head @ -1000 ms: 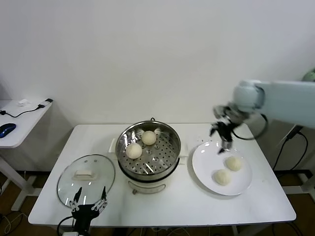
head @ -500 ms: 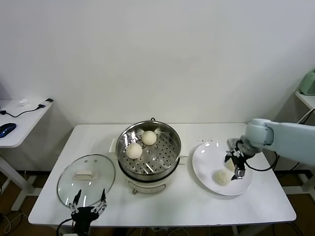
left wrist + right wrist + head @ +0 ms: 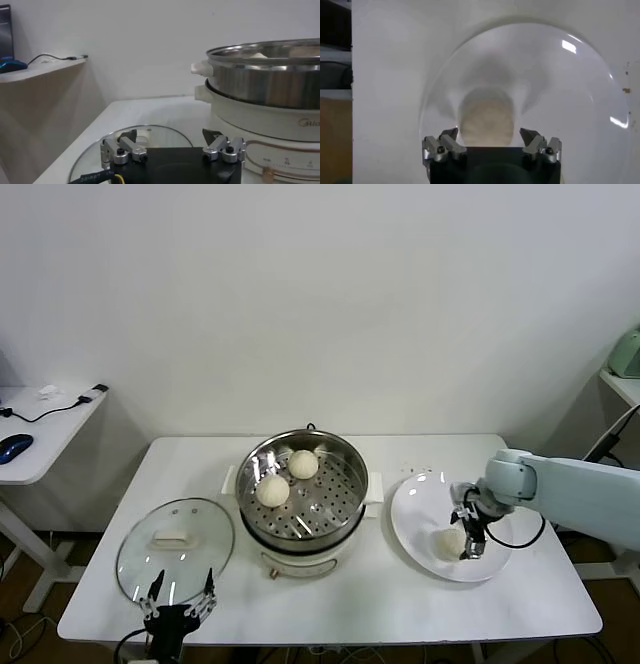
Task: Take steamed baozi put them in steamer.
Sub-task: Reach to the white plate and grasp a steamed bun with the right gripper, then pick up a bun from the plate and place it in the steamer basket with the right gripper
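My right pincer [image 3: 468, 534] stands apart astride a steamed baozi [image 3: 486, 121] on the plate [image 3: 417, 502], so I should centre and clamp gently to avoid denting it.

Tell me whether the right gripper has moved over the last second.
Yes. The right gripper has come down from above the far rim of the plate and now sits low over it, open around a bun.
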Robot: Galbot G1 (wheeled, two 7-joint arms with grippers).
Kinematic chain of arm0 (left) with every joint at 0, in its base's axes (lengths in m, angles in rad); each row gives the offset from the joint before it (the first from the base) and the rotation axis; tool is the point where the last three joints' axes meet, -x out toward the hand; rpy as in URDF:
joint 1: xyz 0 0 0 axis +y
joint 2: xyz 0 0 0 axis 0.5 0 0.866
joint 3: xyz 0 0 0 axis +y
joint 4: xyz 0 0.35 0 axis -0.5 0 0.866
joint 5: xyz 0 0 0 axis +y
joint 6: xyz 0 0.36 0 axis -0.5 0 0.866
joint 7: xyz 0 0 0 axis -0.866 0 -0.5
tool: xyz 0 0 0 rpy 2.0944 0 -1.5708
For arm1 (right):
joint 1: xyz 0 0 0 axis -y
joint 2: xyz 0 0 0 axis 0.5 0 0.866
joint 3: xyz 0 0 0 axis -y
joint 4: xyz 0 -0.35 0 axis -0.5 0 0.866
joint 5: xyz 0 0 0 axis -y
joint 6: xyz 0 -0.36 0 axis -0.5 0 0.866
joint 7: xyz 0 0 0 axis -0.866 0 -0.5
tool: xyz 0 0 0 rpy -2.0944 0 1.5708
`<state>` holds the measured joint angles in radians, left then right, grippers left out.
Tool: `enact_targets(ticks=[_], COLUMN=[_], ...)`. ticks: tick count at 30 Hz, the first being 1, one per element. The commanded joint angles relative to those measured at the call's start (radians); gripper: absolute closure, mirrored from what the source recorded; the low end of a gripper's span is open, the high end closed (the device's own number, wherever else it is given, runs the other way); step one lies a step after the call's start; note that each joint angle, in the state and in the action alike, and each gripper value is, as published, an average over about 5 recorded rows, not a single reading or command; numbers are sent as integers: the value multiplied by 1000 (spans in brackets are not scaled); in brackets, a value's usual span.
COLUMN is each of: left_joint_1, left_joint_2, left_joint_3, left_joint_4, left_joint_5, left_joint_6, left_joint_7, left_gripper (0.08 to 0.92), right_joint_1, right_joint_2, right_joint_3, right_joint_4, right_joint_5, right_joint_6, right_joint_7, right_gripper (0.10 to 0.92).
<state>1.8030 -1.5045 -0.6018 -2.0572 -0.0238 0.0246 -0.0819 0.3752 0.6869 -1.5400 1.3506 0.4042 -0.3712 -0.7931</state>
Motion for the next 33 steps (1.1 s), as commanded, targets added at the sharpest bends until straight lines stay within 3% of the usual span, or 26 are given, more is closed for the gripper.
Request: enact_targets(ticks=[1, 5, 9, 13, 22, 28, 33], left_joint_1=[-1, 4, 6, 9, 10, 7, 0], left_joint_2=[0, -1, -2, -4, -8, -7, -4], left_joint_3=[0, 2, 5, 6, 21, 29, 26], left_joint_4=[0, -3, -5, -9, -5, -7, -7], left_joint_5=[2, 5, 10, 14, 29, 38, 38], left_joint_6=[0, 0, 0, 0, -4, -2, 2], left_joint_7=[0, 0, 0, 0, 0, 2, 4], left_gripper=[177, 177, 177, 177, 177, 177, 177], right_joint_1=[-53, -45, 32, 242, 670, 708, 598], right_joint_2=[5, 4, 0, 27, 280, 438, 538], right_joint_3=[46, 58, 40, -50, -93, -15, 10], right_joint_4=[-22, -23, -6, -13, -71, 62, 179], right_joint_5=[-7, -9, 3, 10, 94, 67, -68], right_joint_6=[-12, -5, 26, 125, 409, 583, 711], right_joint_7=[8, 0, -37, -129, -293, -344, -343], right_gripper=[248, 356, 413, 422, 420, 415, 422])
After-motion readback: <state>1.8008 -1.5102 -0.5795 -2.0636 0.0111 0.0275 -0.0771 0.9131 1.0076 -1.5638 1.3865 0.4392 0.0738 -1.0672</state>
